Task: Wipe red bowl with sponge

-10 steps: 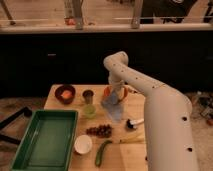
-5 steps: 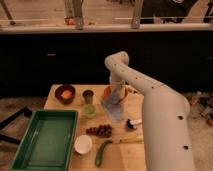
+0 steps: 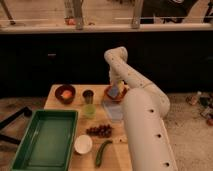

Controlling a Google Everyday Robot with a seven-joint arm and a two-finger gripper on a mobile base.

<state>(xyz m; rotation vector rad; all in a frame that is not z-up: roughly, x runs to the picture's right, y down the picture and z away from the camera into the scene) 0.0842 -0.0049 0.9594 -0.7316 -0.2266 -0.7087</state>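
Note:
The red bowl, bright orange-red, sits at the table's far right, partly covered by my arm. My gripper reaches down into it from above. It is shut on the sponge, a small blue-grey pad pressed against the inside of the bowl. The white arm runs from the lower right up and over to the bowl and hides the bowl's right side.
A darker maroon bowl holding something orange stands at the far left. Beside it are a dark cup and a green cup. A pale blue cloth, grapes, a white bowl, a green vegetable and a green tray lie nearer.
The gripper with the sponge has shifted slightly to the back inside the red bowl. Nothing else on the table has moved.

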